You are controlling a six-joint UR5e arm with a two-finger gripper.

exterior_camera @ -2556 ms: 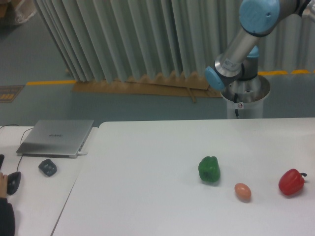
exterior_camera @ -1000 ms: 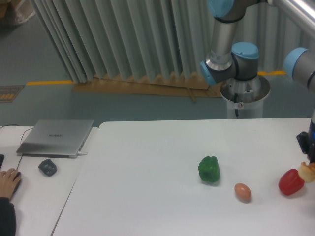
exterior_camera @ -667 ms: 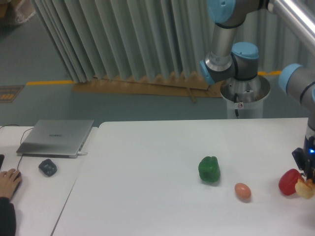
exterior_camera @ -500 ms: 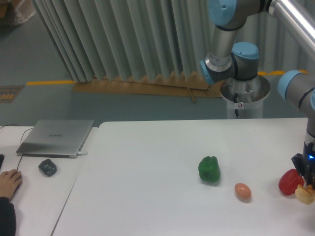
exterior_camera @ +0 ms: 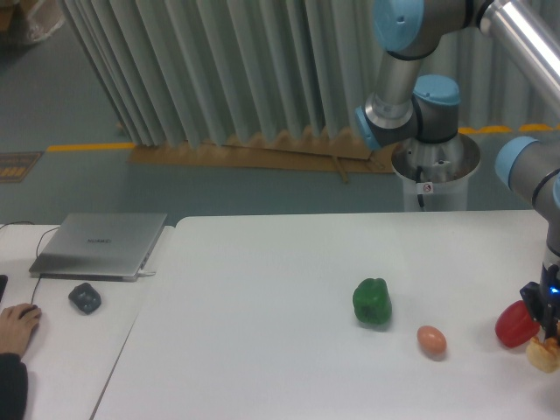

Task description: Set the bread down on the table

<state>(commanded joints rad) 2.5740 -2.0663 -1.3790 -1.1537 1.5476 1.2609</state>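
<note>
The bread (exterior_camera: 540,357), a pale lumpy roll, shows only partly at the right edge of the frame, just right of and below the red pepper (exterior_camera: 514,325). My gripper (exterior_camera: 548,342) comes down on it from above at the frame edge and is shut on it. The bread hangs well above the white table (exterior_camera: 262,350). Most of the gripper is cut off by the frame edge.
A green pepper (exterior_camera: 372,303) and a small tan-orange egg-shaped oval (exterior_camera: 431,341) lie left of the red pepper. On the adjoining desk at left are a laptop (exterior_camera: 101,245), a dark object (exterior_camera: 85,298) and a person's hand (exterior_camera: 13,319). The arm's pedestal (exterior_camera: 435,175) stands behind the table.
The gripper came in at the right edge with the bread and is now just right of the red pepper, well above the table. The peppers and the oval have not moved.
</note>
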